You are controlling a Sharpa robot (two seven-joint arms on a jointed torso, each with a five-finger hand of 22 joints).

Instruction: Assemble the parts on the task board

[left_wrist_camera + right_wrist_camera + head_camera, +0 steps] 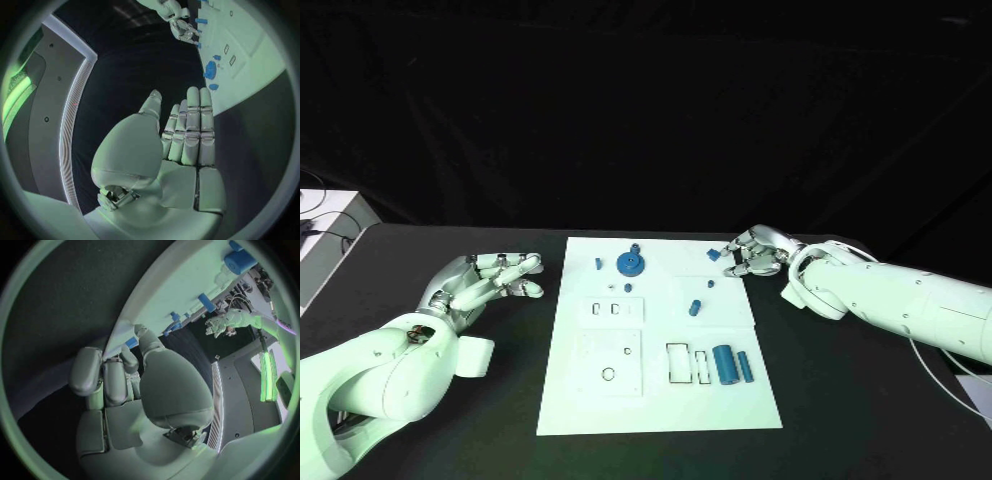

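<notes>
Smack in the middle of the table sits the task board [661, 400], with a blue gear [632, 264] up at 12 o'clock and two blue cylinders [733, 364] toward 4 o'clock. Left hand [492, 280] rests off the board's 9 o'clock side, fingers straight, holding nothing. Right hand [754, 255] is at the 1 o'clock corner, fingers curled by a small blue part [714, 256]; can't tell if it's gripping.
</notes>
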